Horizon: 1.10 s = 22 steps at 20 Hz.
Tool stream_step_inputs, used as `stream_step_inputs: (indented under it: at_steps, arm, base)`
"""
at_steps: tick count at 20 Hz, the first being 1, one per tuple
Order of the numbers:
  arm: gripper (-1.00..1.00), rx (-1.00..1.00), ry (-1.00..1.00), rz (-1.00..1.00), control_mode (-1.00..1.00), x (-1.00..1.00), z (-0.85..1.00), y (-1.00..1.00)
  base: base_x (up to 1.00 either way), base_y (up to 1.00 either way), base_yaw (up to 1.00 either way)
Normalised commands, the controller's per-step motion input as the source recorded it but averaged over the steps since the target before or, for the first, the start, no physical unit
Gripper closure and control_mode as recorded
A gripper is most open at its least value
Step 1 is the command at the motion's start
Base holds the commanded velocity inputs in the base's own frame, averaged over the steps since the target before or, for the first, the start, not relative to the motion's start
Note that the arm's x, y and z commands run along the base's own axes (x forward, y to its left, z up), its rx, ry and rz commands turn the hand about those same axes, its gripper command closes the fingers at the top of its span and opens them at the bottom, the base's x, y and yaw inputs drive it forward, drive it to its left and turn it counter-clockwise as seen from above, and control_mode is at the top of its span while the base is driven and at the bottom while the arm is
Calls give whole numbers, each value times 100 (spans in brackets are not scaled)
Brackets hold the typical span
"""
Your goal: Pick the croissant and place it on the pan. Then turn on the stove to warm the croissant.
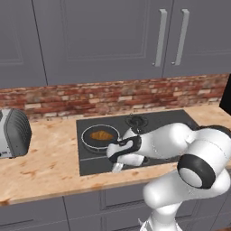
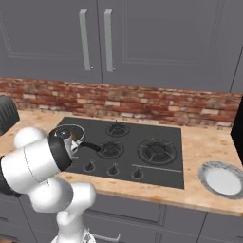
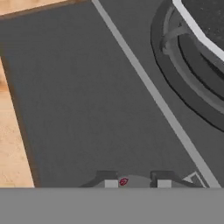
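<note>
The golden-brown croissant [image 1: 101,135] lies inside the round dark pan [image 1: 90,140], which sits on the front-left burner of the black stove [image 1: 162,119]. In the right base view the pan [image 2: 71,133] peeks out from behind my arm, its black handle [image 2: 92,146] pointing right. My gripper [image 1: 117,167] reaches down to the stove's front-left edge, in front of the pan. In the hand view my gripper [image 3: 137,183] is shut on a small grey knob [image 3: 131,180] with a red mark. The pan's light rim [image 3: 197,26] shows at the upper right.
A ribbed grey-and-white toaster [image 1: 13,133] stands at the left on the wooden counter [image 1: 45,167]. A white plate [image 2: 222,179] lies on the counter right of the stove. Three more knobs [image 2: 113,169] line the stove's front. Grey cabinets hang above the brick wall.
</note>
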Motion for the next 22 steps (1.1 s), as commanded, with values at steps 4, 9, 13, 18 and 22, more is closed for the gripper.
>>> stream_step_inputs:
  at_steps: [4,9,13,18,22]
  arm:
    - [100,-19,-29,9,-100,-76,47,0]
    - [100,-11,-30,7,-100,-52,98,-15]
    - [100,-11,-26,1,-100,-53,100,-44]
    - [100,-8,-33,0,-100,-74,92,-67]
    - [100,-3,-58,0,-100,-98,69,-46]
  base:
    - [0,0,0]
    - [0,0,0]
    - [0,0,0]
    - [0,0,0]
    - [0,0,0]
